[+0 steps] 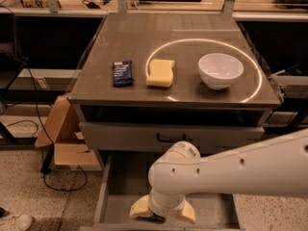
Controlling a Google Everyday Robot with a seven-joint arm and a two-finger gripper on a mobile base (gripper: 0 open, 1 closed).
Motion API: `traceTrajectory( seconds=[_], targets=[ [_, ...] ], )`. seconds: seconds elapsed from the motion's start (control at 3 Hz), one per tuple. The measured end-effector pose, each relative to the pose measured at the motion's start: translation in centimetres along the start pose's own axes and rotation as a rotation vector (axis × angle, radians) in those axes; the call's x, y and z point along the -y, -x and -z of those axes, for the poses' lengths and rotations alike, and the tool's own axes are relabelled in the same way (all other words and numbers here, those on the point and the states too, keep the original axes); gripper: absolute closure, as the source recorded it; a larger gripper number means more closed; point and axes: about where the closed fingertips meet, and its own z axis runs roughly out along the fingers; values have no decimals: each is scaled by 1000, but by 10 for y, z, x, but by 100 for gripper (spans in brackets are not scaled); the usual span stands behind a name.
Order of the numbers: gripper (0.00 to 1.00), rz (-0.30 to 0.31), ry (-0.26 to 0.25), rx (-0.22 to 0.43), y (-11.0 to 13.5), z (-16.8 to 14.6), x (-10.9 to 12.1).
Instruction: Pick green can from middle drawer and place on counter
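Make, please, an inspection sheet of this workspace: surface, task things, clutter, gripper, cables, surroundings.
Surface: counter flat, with a ring of light reflected on it.
Job's things: middle drawer pulled open, its visible floor otherwise bare; green can only partly made out, as the arm hides the drawer's front part.
Clutter: dark blue snack packet, yellow sponge and white bowl in a row on the counter, apart from one another.
Gripper: gripper low inside the middle drawer, near its front.
Cables: black cable on the floor, left of the cabinet.
Surroundings: cardboard box left of the cabinet; upper drawer front closed.
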Motion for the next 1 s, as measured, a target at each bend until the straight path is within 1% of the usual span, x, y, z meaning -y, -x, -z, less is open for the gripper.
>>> traceTrajectory(
  seconds=[0.33,0.67,1.0],
  targets=[
    [0,-26,1,-12,13,-20,-6],
    [0,-39,24,-66,32,-52,-23],
    [0,-42,29,-72,32,-56,-23]
  ],
)
